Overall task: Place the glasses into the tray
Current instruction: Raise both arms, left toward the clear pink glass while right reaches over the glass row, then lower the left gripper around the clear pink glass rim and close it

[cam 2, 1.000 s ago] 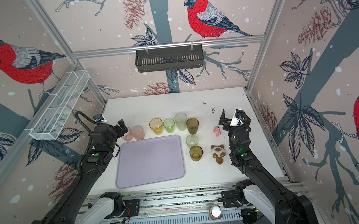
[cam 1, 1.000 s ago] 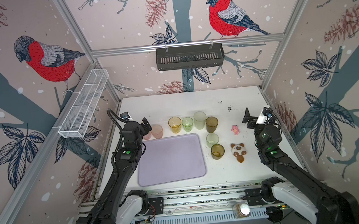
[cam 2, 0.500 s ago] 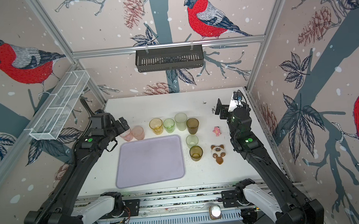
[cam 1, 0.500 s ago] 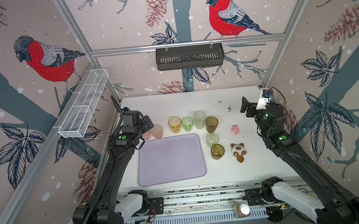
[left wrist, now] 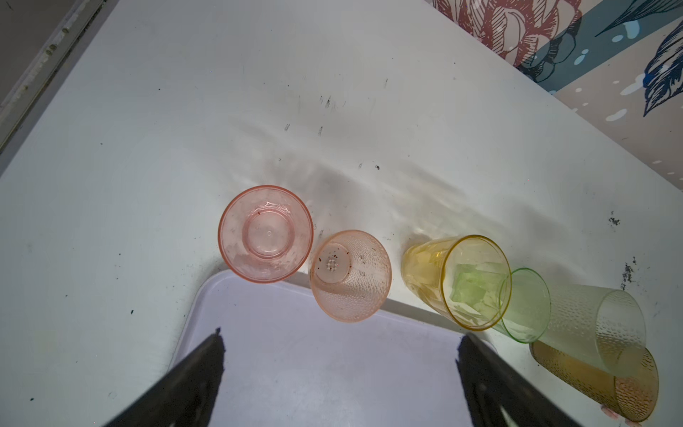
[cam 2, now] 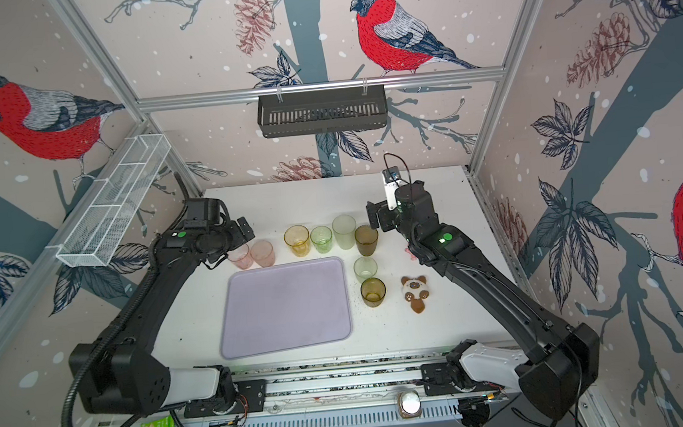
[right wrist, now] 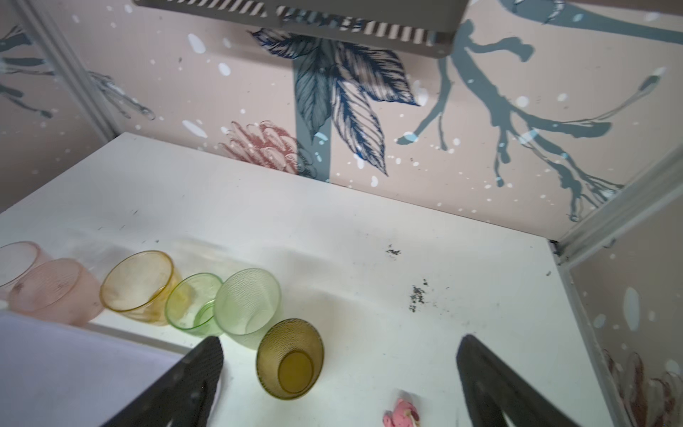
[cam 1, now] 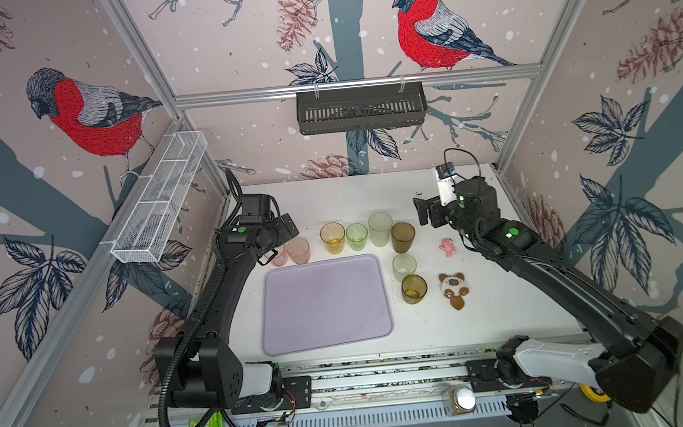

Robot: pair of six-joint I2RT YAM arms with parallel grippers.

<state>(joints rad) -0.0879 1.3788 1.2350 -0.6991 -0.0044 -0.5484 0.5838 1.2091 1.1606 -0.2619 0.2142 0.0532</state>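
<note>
The left gripper (left wrist: 342, 344) hovers with its jaws spread wide and empty, pointing down at the far left corner of the tray (cam 1: 324, 303) and the two pink glasses (cam 1: 298, 251) just beyond it. The right gripper (right wrist: 340, 343), equally wide and empty, hangs above the white table (cam 1: 330, 194) near the brown glass (cam 1: 403, 237). All eight glasses stand on the table outside the lavender tray. Six line its far edge, while a pale green glass (cam 1: 404, 266) and an olive glass (cam 1: 414, 289) stand just beside its right edge.

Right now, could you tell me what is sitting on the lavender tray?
Nothing: the tray is bare, and its whole surface shows uncovered in a top view.
</note>
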